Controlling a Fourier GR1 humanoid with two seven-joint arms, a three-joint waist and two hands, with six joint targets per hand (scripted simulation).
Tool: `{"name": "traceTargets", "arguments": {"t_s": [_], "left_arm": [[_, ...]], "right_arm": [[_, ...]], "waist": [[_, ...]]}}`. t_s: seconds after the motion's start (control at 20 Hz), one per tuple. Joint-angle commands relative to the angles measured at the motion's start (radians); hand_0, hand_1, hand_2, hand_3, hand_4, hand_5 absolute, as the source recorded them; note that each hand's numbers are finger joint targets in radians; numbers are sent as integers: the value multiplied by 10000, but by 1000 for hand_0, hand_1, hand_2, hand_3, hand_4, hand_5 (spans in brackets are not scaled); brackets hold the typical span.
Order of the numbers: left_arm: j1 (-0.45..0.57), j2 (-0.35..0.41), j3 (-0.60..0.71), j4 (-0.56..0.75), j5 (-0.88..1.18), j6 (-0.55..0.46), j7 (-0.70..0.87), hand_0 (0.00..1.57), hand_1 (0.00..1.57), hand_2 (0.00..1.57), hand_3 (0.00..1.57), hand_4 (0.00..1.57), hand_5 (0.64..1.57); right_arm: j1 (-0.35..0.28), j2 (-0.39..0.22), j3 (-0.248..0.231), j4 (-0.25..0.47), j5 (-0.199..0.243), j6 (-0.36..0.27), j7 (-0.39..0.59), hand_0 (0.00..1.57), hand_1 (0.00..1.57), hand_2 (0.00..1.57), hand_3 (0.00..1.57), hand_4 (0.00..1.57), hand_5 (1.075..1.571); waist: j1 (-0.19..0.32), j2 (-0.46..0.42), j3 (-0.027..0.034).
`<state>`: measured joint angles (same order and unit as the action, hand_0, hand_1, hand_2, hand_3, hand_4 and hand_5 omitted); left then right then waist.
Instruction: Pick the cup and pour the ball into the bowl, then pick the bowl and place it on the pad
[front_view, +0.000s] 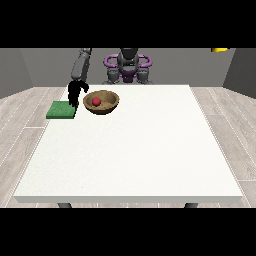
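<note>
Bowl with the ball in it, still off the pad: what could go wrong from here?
1. The hand at the view's left hangs between the wooden bowl and the green pad, with no hold on the bowl visible. A poor approach could nudge the bowl away.
2. The red ball lies loose inside; tilting the bowl in the lift may roll it out.
3. The pad sits at the table edge, so a placement too far outward could leave the bowl overhanging.

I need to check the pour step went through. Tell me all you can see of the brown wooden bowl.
The brown wooden bowl is round, shallow and wide-rimmed, standing upright on the white table near its far edge at the view's left. A small red ball lies inside it. The flat green square pad lies apart at its left. The black hand at the view's left hangs beside its rim; contact is unclear.
</note>
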<state>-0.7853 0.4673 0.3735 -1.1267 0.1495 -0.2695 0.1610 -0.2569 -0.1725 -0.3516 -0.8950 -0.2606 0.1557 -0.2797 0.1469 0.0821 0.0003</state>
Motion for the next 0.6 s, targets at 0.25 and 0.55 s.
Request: {"name": "traceTargets", "arguments": {"t_s": [0.25, 0.55], "left_arm": [[452, 889, 453, -856, 969, -610, 397, 0, 0, 0, 0, 1012, 1536], [778, 1193, 645, -1144, 1197, -849, 117, 0, 0, 0, 0, 1013, 1539]], "right_arm": [[-1125, -340, -213, 2407, 5, 276, -1363, 0, 0, 0, 0, 523, 1554], [-1095, -406, -153, 2696, 151, 460, -2347, 0, 0, 0, 0, 469, 1548]], "waist": [[22, 595, 7], [96, 1256, 6]]}}
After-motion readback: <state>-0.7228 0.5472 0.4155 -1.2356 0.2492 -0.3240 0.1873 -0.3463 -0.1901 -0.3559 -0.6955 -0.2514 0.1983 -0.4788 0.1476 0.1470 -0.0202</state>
